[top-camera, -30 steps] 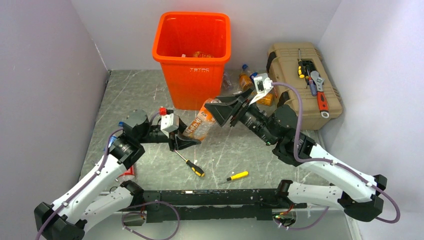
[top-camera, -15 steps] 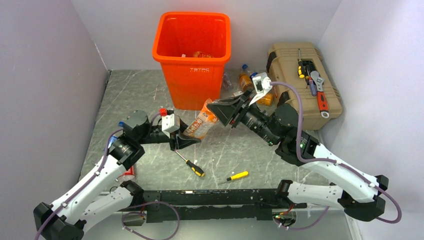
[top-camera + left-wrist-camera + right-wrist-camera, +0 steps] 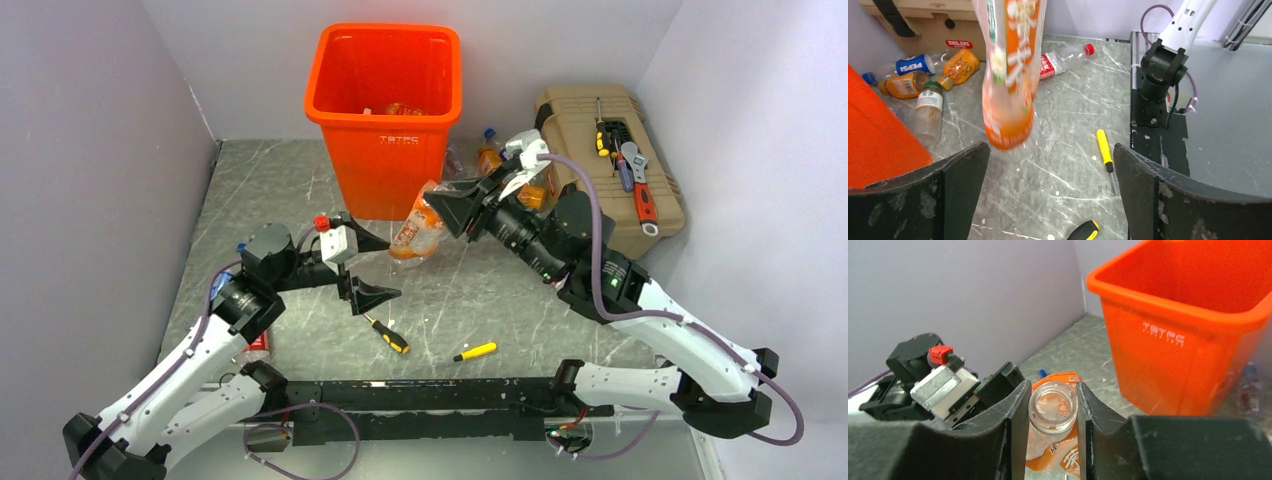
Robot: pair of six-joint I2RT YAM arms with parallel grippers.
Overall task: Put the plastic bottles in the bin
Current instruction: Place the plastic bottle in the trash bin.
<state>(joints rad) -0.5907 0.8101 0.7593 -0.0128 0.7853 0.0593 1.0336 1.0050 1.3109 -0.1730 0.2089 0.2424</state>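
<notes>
A clear bottle with an orange label [image 3: 420,228] hangs upright well above the table, in front of the orange bin [image 3: 390,170]. My right gripper [image 3: 455,205] is shut on its capless neck [image 3: 1053,407], the fingers pressing both sides of the rim. The left gripper [image 3: 365,268] stands open to the bottle's left, apart from it. In the left wrist view the bottle [image 3: 1010,75] hangs beyond the wide jaws, which hold nothing. Several more bottles [image 3: 915,64] lie between the bin and the toolbox. Some orange bottles lie inside the bin [image 3: 405,108].
A tan toolbox [image 3: 570,110] with tools on its lid stands at the back right. Two yellow-handled screwdrivers [image 3: 385,335] [image 3: 475,351] lie on the table near the arms. A red-capped clear bottle [image 3: 1065,57] lies farther right. Another bottle [image 3: 255,350] shows under the left arm.
The left gripper has opened and let go of the bottle, drawing back slightly. The right gripper closed on the bottle's neck and has raised it, swinging it upright toward the bin.
</notes>
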